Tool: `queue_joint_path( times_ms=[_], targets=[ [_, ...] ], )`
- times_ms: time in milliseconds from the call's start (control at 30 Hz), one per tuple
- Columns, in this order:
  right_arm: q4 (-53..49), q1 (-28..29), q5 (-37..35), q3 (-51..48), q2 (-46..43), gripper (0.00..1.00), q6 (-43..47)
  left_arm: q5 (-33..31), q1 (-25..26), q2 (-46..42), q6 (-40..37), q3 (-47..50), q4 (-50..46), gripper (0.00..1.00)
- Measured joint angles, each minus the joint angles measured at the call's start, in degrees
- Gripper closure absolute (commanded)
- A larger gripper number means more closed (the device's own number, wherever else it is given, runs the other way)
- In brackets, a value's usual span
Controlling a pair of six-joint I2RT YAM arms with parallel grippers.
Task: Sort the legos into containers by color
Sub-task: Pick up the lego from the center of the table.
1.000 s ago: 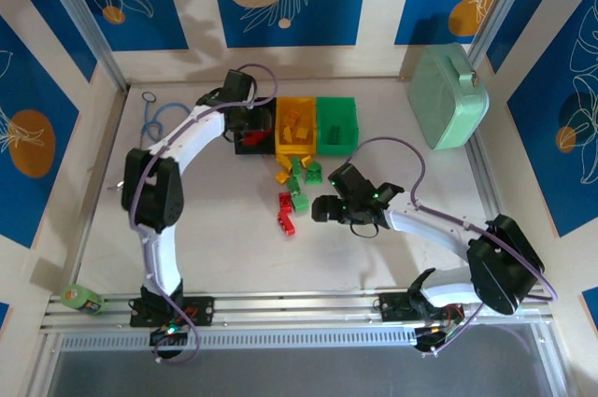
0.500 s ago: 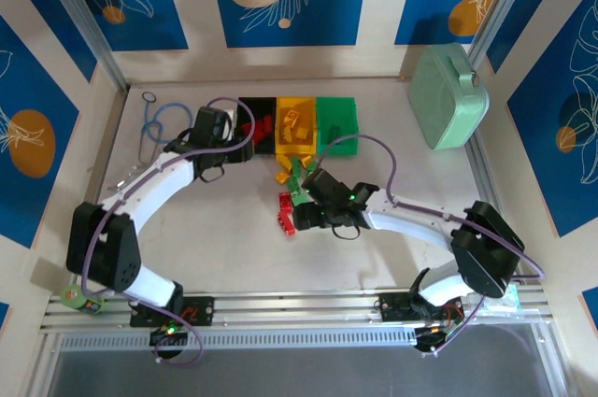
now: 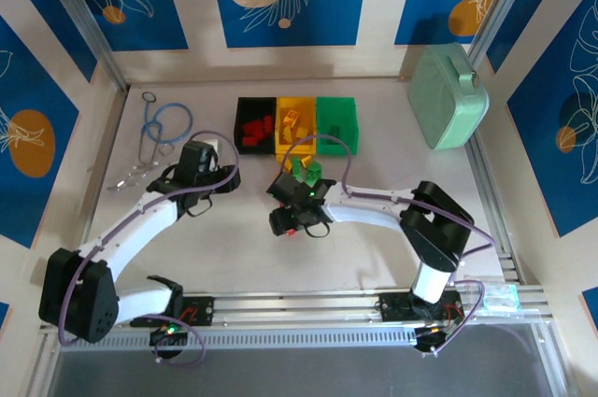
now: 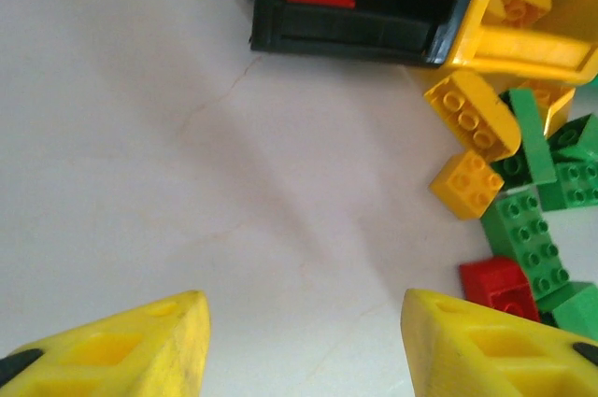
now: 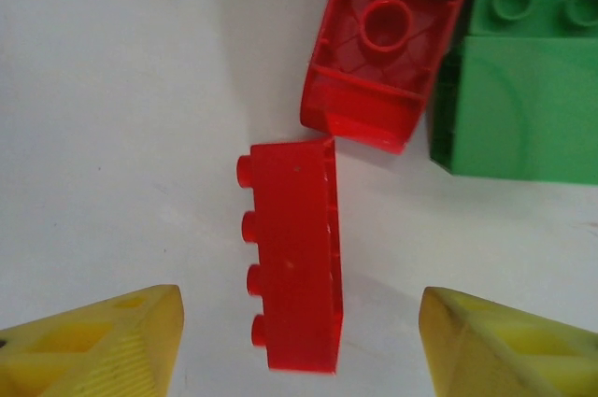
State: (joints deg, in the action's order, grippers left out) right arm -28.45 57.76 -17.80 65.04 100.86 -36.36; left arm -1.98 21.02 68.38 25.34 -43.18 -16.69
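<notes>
Three containers stand in a row at the back: black [image 3: 254, 123] with red legos inside, yellow [image 3: 296, 123] and green [image 3: 336, 121]. Loose green and yellow legos [image 3: 304, 171] lie just in front of them. My right gripper [image 3: 288, 219] hovers over the red ones. Its jaws are open on either side of a long red brick [image 5: 294, 252] lying on its side, touching neither face. An upturned red brick [image 5: 388, 42] and green bricks [image 5: 523, 107] lie beyond. My left gripper [image 3: 222, 177] is open and empty over bare table, short of the black bin [image 4: 364, 33].
A large mint-green case [image 3: 448, 98] stands at the back right. A blue-looped tool [image 3: 159, 126] lies at the back left. Yellow bricks [image 4: 472, 117], green bricks [image 4: 523, 238] and a red one [image 4: 500, 285] crowd the table right of my left gripper.
My left arm has pulled back from the black bin toward the near left. My right arm has swung left over the red bricks, its jaws narrowing.
</notes>
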Motion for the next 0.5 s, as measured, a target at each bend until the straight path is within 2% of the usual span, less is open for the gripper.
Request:
queue_joint_path(
  times_ms=[100, 267, 367, 500],
  targets=[
    [-1.2, 0.3, -0.2, 2.3, 3.2, 0.39, 0.2, -0.2, 0.0, -1.8, 0.4, 2.2, 0.0, 0.44],
    [-4.9, 0.8, -1.9, 6.3, 7.6, 0.54, -0.1, -0.7, 0.0, -5.1, 1.3, 5.4, 0.0, 0.45],
    [-6.4, 1.5, -3.3, 7.4, 8.7, 0.63, 0.0, -1.1, 0.0, -6.3, 1.4, 6.4, 0.0, 0.46],
    [-8.1, 2.3, -4.6, 8.5, 8.9, 0.69, -0.4, -1.1, 0.0, -7.6, 1.8, 7.4, -0.1, 0.46]
  ],
)
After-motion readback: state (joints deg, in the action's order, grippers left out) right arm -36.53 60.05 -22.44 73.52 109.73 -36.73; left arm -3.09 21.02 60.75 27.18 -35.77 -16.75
